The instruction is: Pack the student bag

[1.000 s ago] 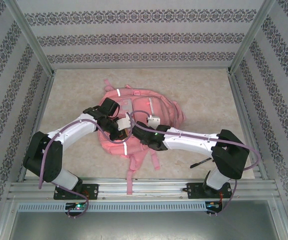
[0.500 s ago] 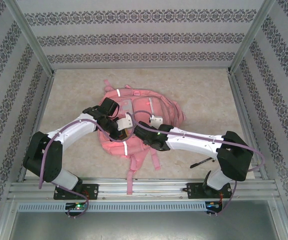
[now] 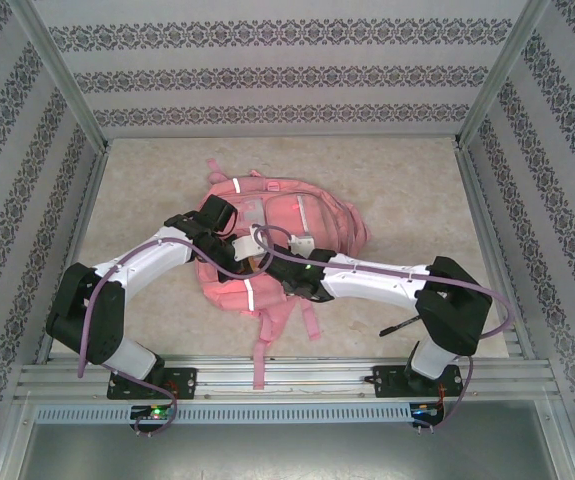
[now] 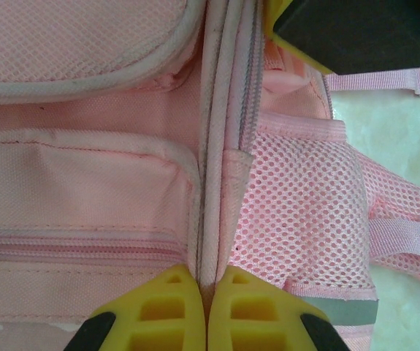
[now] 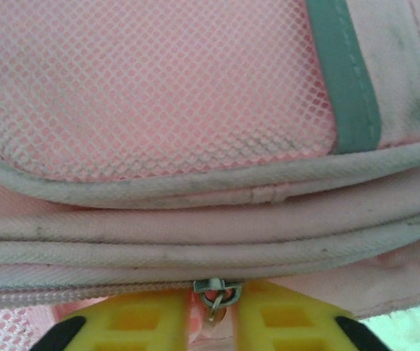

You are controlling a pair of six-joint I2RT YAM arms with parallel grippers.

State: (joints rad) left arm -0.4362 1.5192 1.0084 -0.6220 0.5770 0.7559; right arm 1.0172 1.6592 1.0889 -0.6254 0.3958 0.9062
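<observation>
Bag position: the student bag (image 3: 307, 205) lay flat on the surface (image 3: 417, 190), beneath both tools. Left tool (image 4: 207, 285) was clamped on a piped zip seam (image 4: 211, 146) of the bag, its yellow fingers (image 4: 166, 307) nearly together with the pink ridge pinched between them. Right tool (image 5: 213, 307) sat at the bag's edge with a metal zip pull (image 5: 215, 291) hanging between its slightly parted fingers. Whether it gripped the pull could not be told. A black pen (image 3: 402, 325) lay on the surface, well right of the right tool.
</observation>
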